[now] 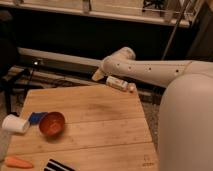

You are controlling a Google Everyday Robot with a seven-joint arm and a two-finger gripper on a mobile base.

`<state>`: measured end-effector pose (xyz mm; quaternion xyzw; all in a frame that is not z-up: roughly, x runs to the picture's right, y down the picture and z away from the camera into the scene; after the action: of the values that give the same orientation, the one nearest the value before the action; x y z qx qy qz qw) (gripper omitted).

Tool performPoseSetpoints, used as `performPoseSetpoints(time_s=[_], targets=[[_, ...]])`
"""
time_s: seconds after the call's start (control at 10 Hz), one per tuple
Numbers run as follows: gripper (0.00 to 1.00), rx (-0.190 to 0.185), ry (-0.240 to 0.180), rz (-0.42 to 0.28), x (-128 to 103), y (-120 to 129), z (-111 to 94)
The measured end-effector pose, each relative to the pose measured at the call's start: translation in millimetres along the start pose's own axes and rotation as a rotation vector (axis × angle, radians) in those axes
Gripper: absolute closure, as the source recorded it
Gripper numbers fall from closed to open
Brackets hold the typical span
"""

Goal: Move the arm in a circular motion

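my off-white arm (150,70) reaches from the right over the wooden table's (100,115) far edge, held high well behind the orange bowl (52,123) and white cup (15,124), probably so its circle sweeps nothing. my gripper (98,75) hangs under its rounded end; its state i cannot tell.

A wooden table (100,107) bears a red bowl (51,123), a tipped white cup (14,124), and a carrot (17,162).
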<state>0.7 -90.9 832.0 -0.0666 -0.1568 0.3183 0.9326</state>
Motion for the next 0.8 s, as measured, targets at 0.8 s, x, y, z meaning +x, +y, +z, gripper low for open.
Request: performPoseSetpoints(time_s=[0.8], targets=[[0.2,-0.209,0.205,-0.139,22.7,210.0,-51.8]])
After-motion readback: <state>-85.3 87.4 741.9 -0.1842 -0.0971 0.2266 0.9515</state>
